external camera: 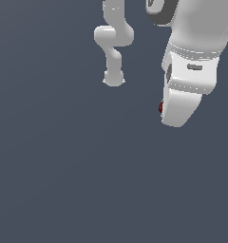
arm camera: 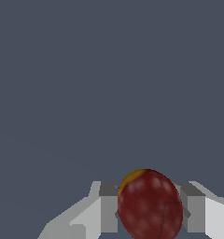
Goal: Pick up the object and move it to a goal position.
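Observation:
The object is a dark red, roundish ball [arm camera: 149, 205] with a small yellow patch on one side. In the wrist view it sits between the two grey finger pads [arm camera: 108, 207] of my gripper [arm camera: 151, 210], which is shut on it. In the exterior view only a sliver of the red ball [external camera: 160, 107] shows at the edge of the white gripper [external camera: 175, 111], which hangs at the exterior view's upper right. The rest of the ball is hidden behind the gripper body.
The robot's base and lower arm links [external camera: 113, 52] stand far back at the exterior view's upper middle. A plain dark grey surface [external camera: 63, 180] fills the rest of both views.

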Available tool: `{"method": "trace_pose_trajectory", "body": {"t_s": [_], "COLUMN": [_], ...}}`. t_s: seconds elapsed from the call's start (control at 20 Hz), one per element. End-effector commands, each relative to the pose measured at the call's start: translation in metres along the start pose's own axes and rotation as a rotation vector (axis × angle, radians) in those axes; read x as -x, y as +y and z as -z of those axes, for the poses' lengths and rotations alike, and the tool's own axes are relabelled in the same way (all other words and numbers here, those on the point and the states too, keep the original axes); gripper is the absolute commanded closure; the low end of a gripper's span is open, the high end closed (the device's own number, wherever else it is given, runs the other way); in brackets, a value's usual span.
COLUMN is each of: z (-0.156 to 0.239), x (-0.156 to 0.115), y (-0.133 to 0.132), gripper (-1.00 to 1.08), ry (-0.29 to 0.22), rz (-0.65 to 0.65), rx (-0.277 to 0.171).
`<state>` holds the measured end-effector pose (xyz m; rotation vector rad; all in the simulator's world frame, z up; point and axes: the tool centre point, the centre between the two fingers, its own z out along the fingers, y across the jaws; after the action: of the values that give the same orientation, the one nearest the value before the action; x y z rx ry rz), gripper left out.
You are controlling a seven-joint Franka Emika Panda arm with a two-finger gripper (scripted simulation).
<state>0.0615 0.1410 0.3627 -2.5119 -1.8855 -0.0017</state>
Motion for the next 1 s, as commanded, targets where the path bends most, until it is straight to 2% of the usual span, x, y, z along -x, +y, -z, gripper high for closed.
{"method": "trace_pose_trajectory", "body": {"t_s": [0.0, 0.45, 0.95], "z": [0.014, 0.046, 0.059], "x": [-0.007, -0.026, -0.033], "y": [0.002, 0.007, 0.009], "gripper": [1.08, 1.08, 1.08], "ry": [0.0, -0.001, -0.001], "rz": [-0.001, -0.001, -0.001], "rx": [-0.001, -0.001, 0.0]}}
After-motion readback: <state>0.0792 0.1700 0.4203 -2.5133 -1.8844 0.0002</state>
